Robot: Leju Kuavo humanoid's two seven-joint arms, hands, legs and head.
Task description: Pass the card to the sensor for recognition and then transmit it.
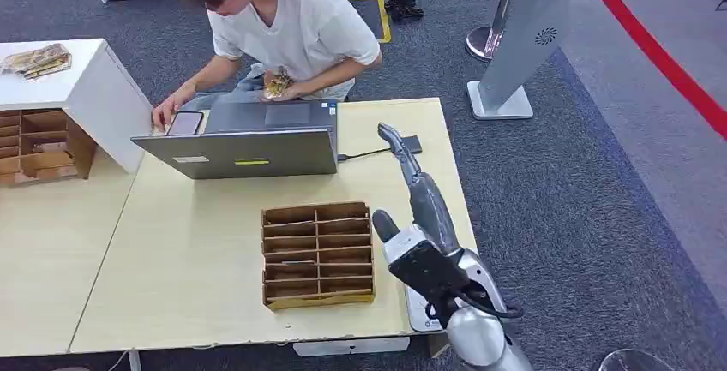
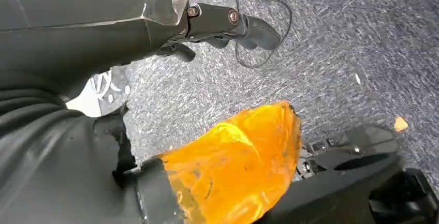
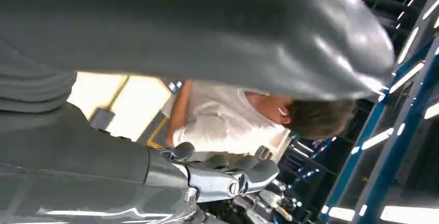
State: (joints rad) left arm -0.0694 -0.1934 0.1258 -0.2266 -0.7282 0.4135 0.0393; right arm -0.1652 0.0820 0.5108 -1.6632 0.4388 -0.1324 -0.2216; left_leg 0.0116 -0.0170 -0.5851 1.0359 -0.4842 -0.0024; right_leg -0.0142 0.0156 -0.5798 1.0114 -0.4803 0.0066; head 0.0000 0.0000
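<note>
1. Right hand (image 1: 410, 191) is raised over the right part of the light wood table (image 1: 189, 277), its fingers stretched out straight and pointing toward the far edge, w/ the thumb sticking out to the left. Nothing is held in it.
2. Right wrist view shows the same hand (image 3: 222, 175) w/ fingers extended & bare, pointing toward a person.
3. Left hand (image 2: 222, 25) hangs over grey carpet (image 2: 336, 53); its dark fingers (image 2: 259, 30) are extended w/ nothing in them.
4. Cardboard organizer (image 1: 318, 254), w/ rows of small compartments, sits on the table just left of the right hand. Whether any compartment holds a card is too small to tell.
5. White flat device (image 1: 420, 309) lies on the table's near right edge, beneath the right arm; it's mostly hidden, so can't tell what it is.
6. Open grey laptop (image 1: 244, 140) sits at the far side of the table. A black cable (image 1: 364, 154) leads from its right side to a small dark box (image 1: 411, 143) near the fingertips.
7. Person in a white T-shirt (image 1: 300, 20) leans over the laptop from the far side, one hand next to a phone (image 1: 185, 122) on its left.
8. Second cardboard organizer (image 1: 39, 144) sits at the far left, under a white box (image 1: 94, 88).
9. Grey floor stand (image 1: 523, 37) is on the carpet, far right, beside a red line (image 1: 660, 54).
</note>
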